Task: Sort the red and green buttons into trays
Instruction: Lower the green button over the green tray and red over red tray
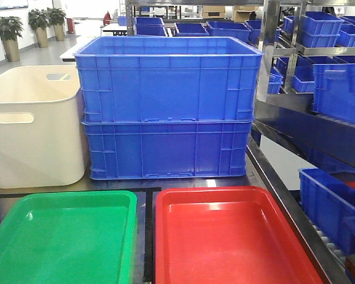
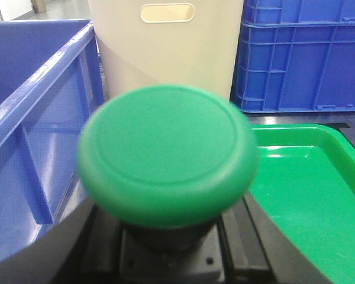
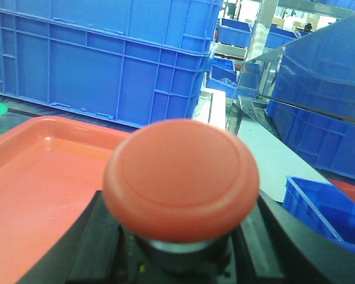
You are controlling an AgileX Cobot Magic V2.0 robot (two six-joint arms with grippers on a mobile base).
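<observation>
1. Left hand (image 2: 168, 251) clamps the green button (image 2: 165, 151) between dark fingers (image 2: 71, 260), with the stacked blue crates (image 2: 302, 59) ahead to its right.
2. Right hand (image 3: 180, 254) grips the red button (image 3: 180, 177) likewise, those crates ahead-left.

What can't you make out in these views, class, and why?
Left wrist: the blurred round green mushroom-cap button hides much of its body and the jaws' contact.
Right wrist: the round red-capped button does likewise.
Front: the bottom edge crops the glossy green plastic tray and red plastic tray.
</observation>
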